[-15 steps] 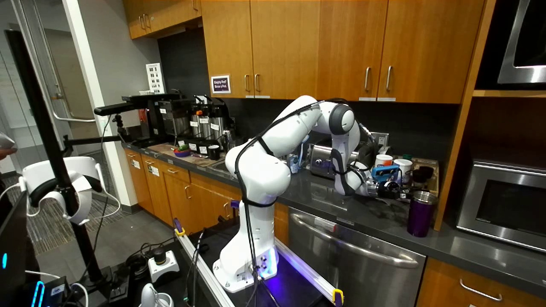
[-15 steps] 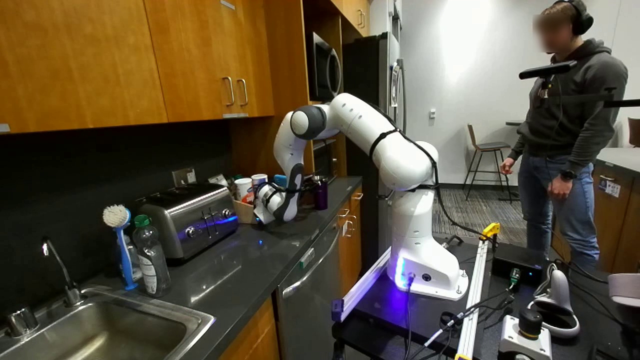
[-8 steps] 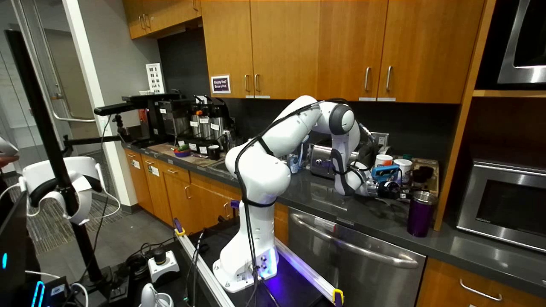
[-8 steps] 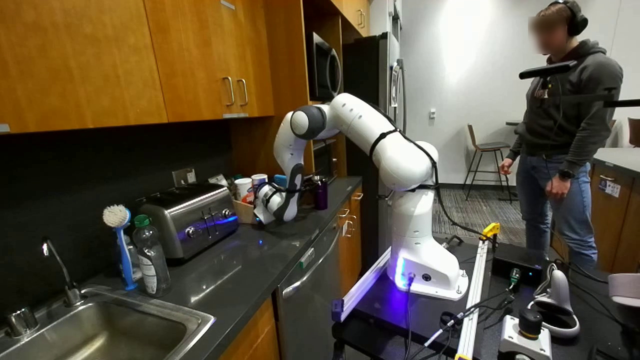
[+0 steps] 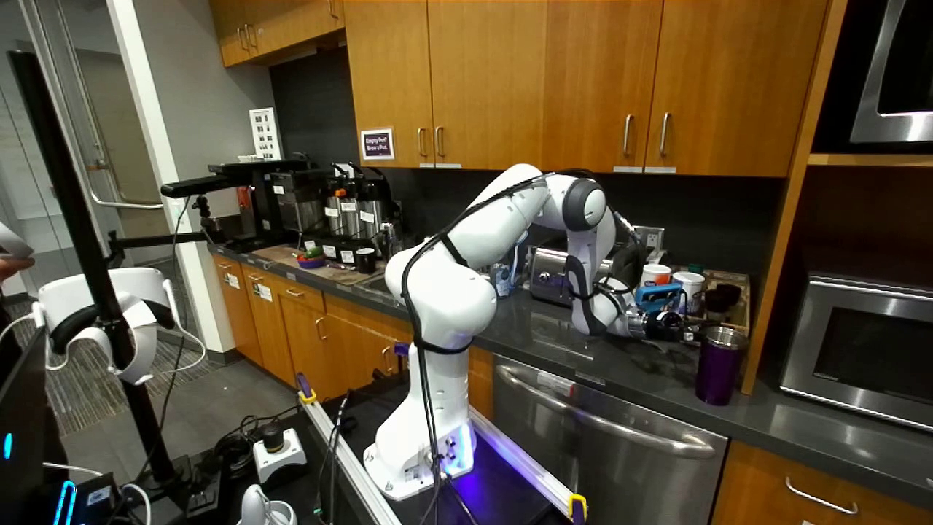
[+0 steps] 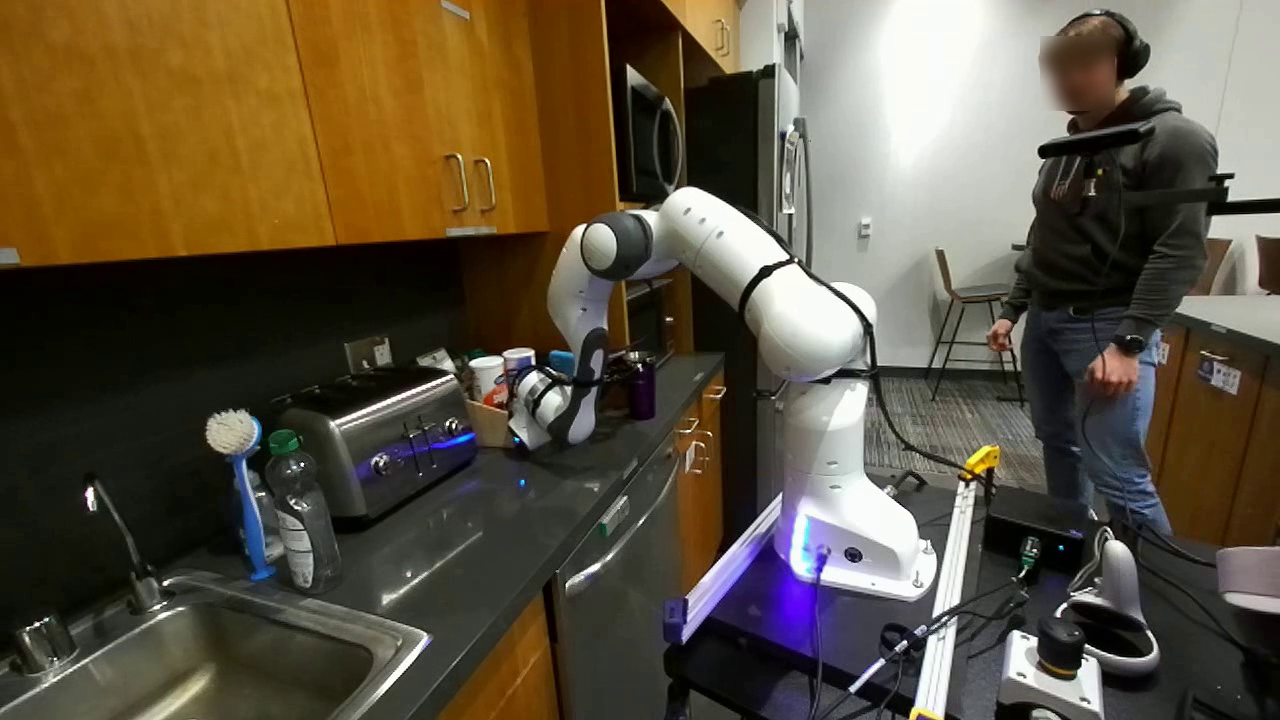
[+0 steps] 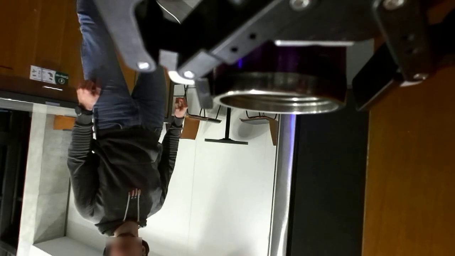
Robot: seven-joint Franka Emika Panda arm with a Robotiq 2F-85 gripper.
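Observation:
A purple tumbler with a steel rim stands upright on the dark counter near its right end. It also shows in an exterior view, partly behind the wrist. My gripper is low over the counter, on the toaster side of the tumbler and level with its upper part. In the wrist view, which stands upside down, the gripper has its fingers spread, one on each side of the tumbler. Narrow gaps seem to show between the fingers and the tumbler. Its lower part is hidden by the gripper.
A tray with white canisters and dark cups stands behind the gripper. A steel toaster, a soap bottle and a sink lie along the counter. A wooden panel and a microwave are beyond the tumbler. A person stands behind the base.
The arm, gripper and tumbler show no visible movement. The person has shifted to the left in an exterior view.

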